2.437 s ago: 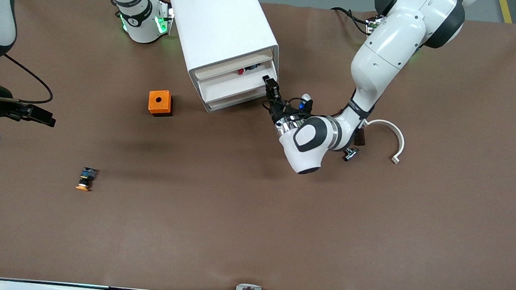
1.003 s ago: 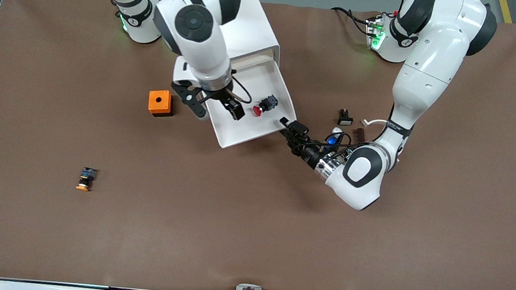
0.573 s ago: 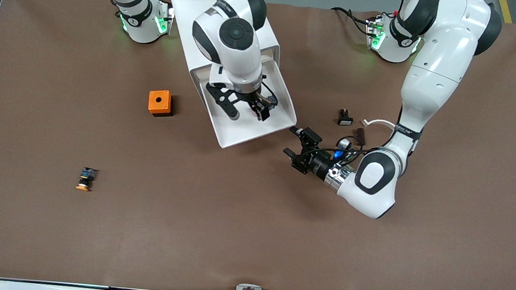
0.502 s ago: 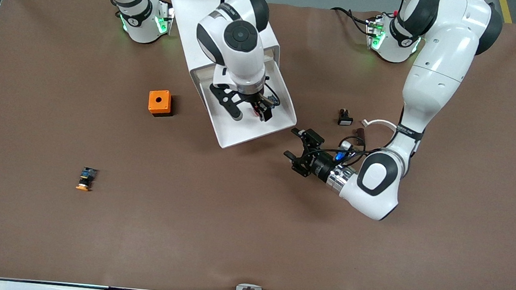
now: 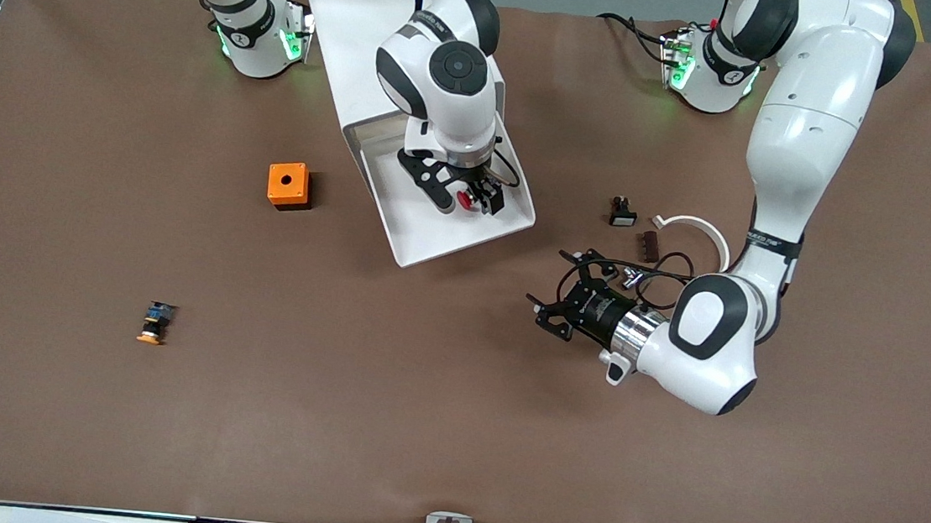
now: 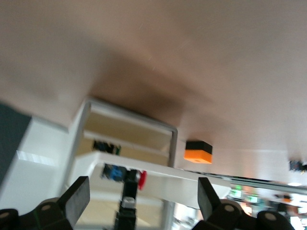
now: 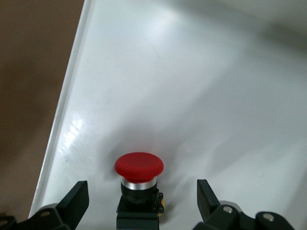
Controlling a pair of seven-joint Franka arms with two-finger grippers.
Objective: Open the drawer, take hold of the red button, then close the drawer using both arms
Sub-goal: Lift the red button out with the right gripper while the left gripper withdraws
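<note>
With the red-capped button (image 7: pixel 139 181) lying in the open drawer (image 5: pixel 434 229) between the right end effector's (image 5: pixel 465 199) wide-spread fingers, an off-centre closing could squirt it away — the left end effector (image 5: pixel 552 315), also wide, waits over the bench (image 5: pixel 417 426).

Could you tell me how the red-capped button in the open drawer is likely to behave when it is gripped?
The button looks rigid and probably light. Its domed red cap may slip, so the squarer black body seems safer. Lying on the drawer's glossy floor between the open right pincer's fingers, it could slide or roll.
</note>
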